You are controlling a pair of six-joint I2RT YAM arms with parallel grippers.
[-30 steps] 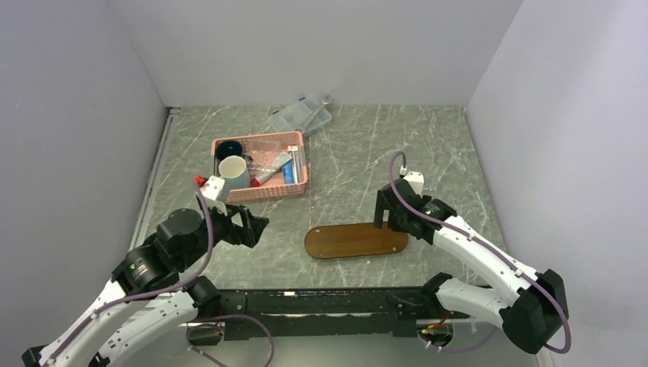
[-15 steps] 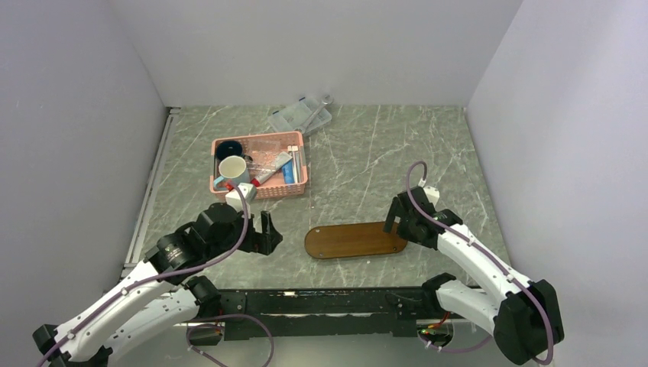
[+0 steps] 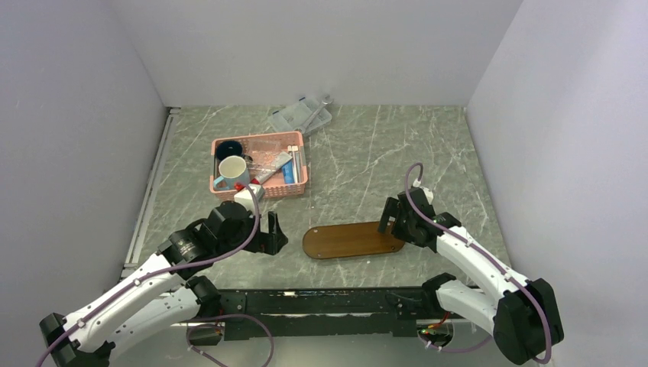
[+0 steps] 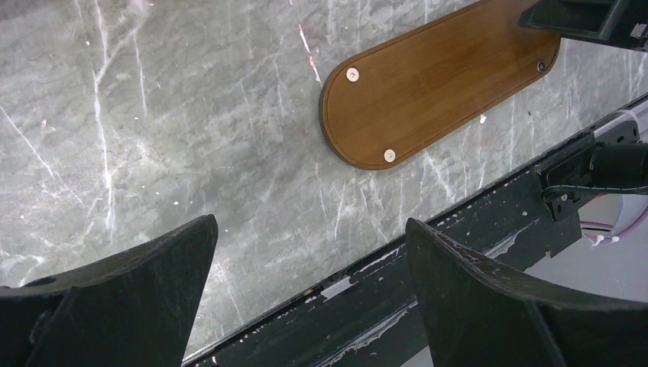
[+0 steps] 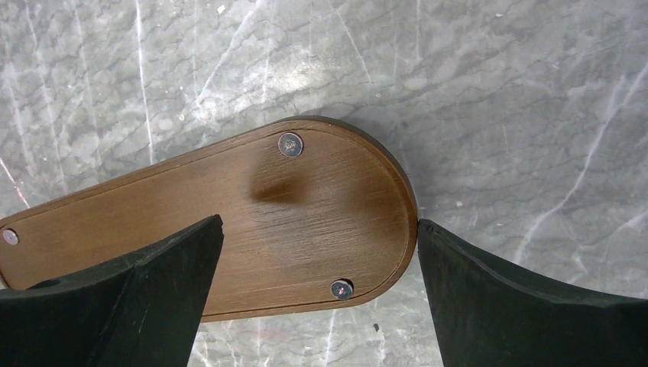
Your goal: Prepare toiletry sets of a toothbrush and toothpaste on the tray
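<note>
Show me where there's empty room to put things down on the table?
The wooden tray is bare, except its right end under the right gripper. The marble between the pink basket and the right wall is open too. Crowded: inside the basket, and around the clear box.
</note>
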